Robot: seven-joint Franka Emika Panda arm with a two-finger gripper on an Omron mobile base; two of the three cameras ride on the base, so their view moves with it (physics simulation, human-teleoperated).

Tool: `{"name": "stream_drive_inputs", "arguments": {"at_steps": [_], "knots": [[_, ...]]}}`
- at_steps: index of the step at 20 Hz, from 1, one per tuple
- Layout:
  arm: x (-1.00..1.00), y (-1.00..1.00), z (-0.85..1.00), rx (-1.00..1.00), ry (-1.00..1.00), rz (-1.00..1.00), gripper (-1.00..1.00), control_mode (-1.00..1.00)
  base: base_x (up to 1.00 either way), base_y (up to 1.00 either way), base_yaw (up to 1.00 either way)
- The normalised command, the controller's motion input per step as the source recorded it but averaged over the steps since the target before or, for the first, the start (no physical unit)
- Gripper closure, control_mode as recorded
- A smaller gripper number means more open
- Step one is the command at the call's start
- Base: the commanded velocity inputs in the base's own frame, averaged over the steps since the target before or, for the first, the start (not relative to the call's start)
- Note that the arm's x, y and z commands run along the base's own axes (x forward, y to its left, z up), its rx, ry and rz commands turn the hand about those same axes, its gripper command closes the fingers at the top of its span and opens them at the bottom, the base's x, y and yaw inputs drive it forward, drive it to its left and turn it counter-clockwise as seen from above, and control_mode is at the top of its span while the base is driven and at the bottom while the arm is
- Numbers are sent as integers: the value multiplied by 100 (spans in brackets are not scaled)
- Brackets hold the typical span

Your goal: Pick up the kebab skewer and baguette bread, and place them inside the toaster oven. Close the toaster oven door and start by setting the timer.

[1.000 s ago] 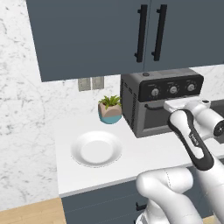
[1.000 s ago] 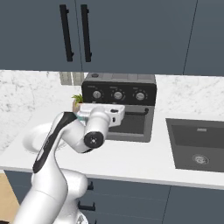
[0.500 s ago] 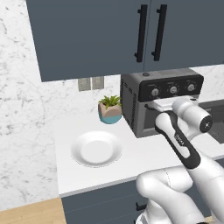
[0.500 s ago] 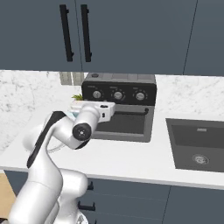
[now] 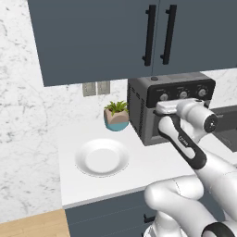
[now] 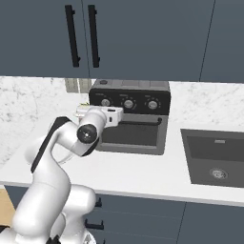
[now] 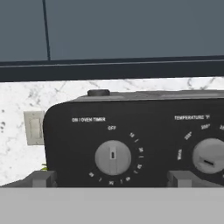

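Dark grey-black boxy toaster oven point(image 6: 129, 116) on the white countertop point(image 5: 139, 164); its rectangular windowed toaster oven door point(image 6: 132, 136) stands shut in the right base view. Hand view alone gives the panel lettering: silver timer knob point(image 7: 113, 157), pointer at 12 o'clock on OFF, with a silver temperature knob point(image 7: 209, 157) at its 3 o'clock. Two-finger gripper point(image 7: 113, 178) sits just before the timer knob, tips spread apart, nothing held. Left base view shows a round white plate point(image 5: 102, 157) at the oven's 8 o'clock and a small potted plant point(image 5: 116, 115) beside the oven.
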Motion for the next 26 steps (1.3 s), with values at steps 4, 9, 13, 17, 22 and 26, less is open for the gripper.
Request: {"name": "stream_drive_inputs", "arguments": {"at_steps": [4, 9, 13, 17, 22, 26], "knots": [[23, 11, 0, 0, 1, 0, -100, -100, 0, 0, 0], [15, 1, -2, 0, 0, 0, -100, -100, 0, 0, 0], [2, 0, -6, 0, 0, 0, -100, -100, 0, 0, 0], [9, 0, -9, 0, 0, 0, -100, -100, 0, 0, 0], [26, 0, 0, 0, 0, 0, -100, -100, 0, 0, 0], [18, 0, 0, 0, 0, 0, -100, -100, 0, 0, 0]]}}
